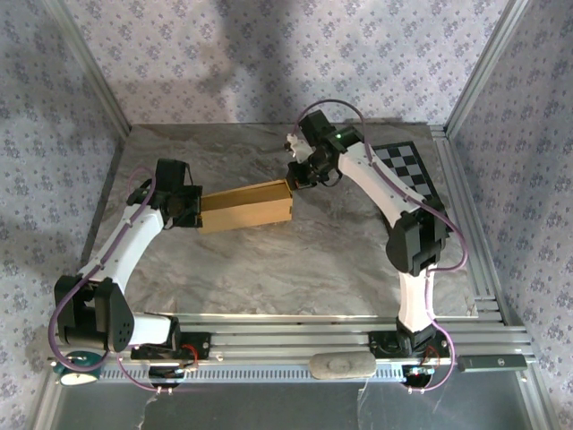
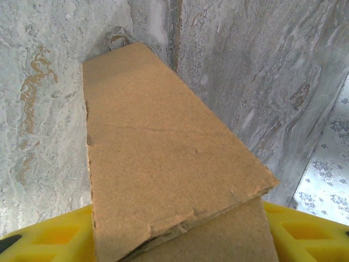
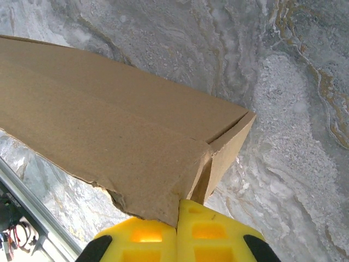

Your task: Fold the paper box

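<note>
The bench is a grey slab veined like marble, with rust-coloured streaks in places. Aluminium rails frame it, with several running side by side along the near edge, where both arms are bolted down. Walls papered in a pale lilac flower print close in the far side and both flanks. A black-and-white checkerboard lies flat at the far right of the bench, partly under the right arm. A pale grey oval pad sits on the near rails between the two arm bases.

The paper box is held above the bench left of centre. It is a long, shallow tan cardboard shape running from left to right with its right end a little farther back. Its top is open, so its inner walls show. In the left wrist view the top flap has a ragged near edge and sits over a lower layer of cardboard.

The left jaws are at the box's left end. Their yellow fingers stand apart with the cardboard between them, and I cannot tell whether they pinch it. The right jaws are at the box's right end. Their yellow fingers are pressed together, and the tips meet the torn corner of the box.
</note>
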`<state>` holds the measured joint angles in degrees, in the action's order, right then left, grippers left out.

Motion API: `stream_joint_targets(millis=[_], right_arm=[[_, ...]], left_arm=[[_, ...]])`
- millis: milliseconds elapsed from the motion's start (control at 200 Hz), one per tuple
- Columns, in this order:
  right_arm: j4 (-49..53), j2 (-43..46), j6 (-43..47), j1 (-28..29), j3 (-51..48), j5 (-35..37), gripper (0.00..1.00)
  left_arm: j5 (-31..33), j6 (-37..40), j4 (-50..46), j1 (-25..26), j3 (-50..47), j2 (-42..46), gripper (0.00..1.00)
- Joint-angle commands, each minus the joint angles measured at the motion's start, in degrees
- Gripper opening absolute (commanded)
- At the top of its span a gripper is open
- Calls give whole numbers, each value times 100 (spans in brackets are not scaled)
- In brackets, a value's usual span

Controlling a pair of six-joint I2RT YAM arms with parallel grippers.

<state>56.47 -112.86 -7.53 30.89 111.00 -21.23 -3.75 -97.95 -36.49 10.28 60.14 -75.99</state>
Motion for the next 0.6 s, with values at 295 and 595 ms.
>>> stream_joint_targets(millis=[295,595], right_arm=[[-1269,641,120,46,-1094,339,0],[-1737,833,293,175,-1684,609,0]], left_arm=[[84,171,-543,-9,49,-275,56],[55,197,-514,-35,52,-316,56]])
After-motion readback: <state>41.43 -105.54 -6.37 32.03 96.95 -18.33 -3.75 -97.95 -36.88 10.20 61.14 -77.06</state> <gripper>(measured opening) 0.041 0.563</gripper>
